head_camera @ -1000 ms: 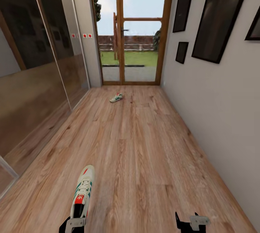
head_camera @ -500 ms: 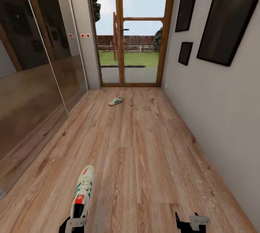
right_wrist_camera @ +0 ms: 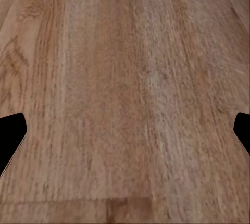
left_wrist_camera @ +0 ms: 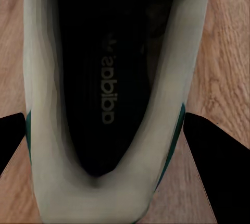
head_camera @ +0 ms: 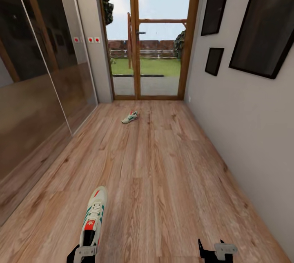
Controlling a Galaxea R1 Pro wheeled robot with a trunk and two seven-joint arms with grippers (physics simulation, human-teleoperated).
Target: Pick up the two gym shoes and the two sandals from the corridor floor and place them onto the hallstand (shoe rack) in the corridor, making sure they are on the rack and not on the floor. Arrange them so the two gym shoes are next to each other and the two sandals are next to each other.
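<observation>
- The left gripper [head_camera: 83,250] holds 1 gym shoe [head_camera: 94,215] by the heel end. In the left wrist view the 2 dark fingers [left_wrist_camera: 216,153] sit against the outer sides of the shoe, with the shoe opening and insole between them.
- The held shoe's long axis runs toward 12 o'clock from the gripper, toe forward, over the corridor floor [head_camera: 163,173].
- The second gym shoe [head_camera: 130,117] lies on the floor far ahead at about 12 o'clock, near the glass door [head_camera: 147,34]. Its long axis points toward roughly 1 o'clock.
- The right gripper [head_camera: 216,251] is empty. Its fingers [right_wrist_camera: 10,135] stand wide apart over bare floor planks.
- Judgement: the second shoe lies between the 2 arms, slightly toward the left arm's side. The free right arm is the one available to take it, and the base must close the gap first.
- Cut off: both grippers sit at the lower edge of the head view, so the arms behind them cannot be assessed.
- Hard to make out: the far shoe is too small to read its laces or which side faces up.
- Whether the held shoe's sole touches the floor cannot be told.
</observation>
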